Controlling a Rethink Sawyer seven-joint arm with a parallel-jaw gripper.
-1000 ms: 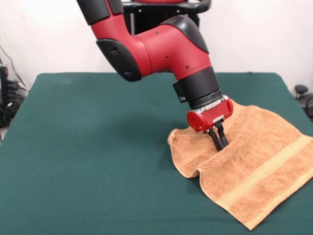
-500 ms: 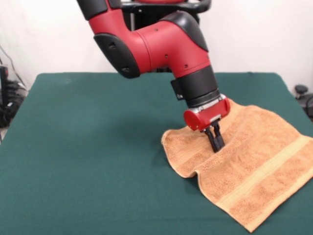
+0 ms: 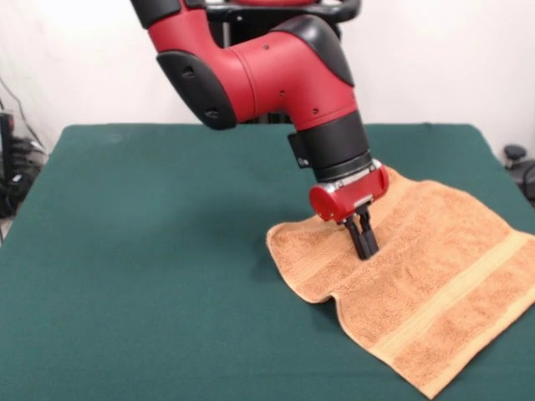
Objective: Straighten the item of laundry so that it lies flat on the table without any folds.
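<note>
While the tool [image 3: 365, 249] sits pressed into the towel [image 3: 418, 284] with its two dark fingers [image 3: 361, 241] drawn close together, we judge it is pinching a small ridge of cloth, though the fabric between the tips is too small for us to confirm. We read that grip as the reason the towel's 9 o'clock part is humped: that flap lies rumpled in a single layer, with the towel's own hem along its edge and a notch at about 6 o'clock of the tool where the flap meets the flat part.

On the counter [image 3: 150, 251], the towel lies toward 4 o'clock from the centre. Its pale woven band [image 3: 451, 292] runs diagonally across the flat part, which looks smooth. The corner at 5 o'clock comes close to the counter's near edge, and the 3 o'clock side runs out of our view, so we cannot say how much room remains there.

Toward 9 o'clock we see wide bare green felt, so we think the flap is best dragged out that way.
</note>
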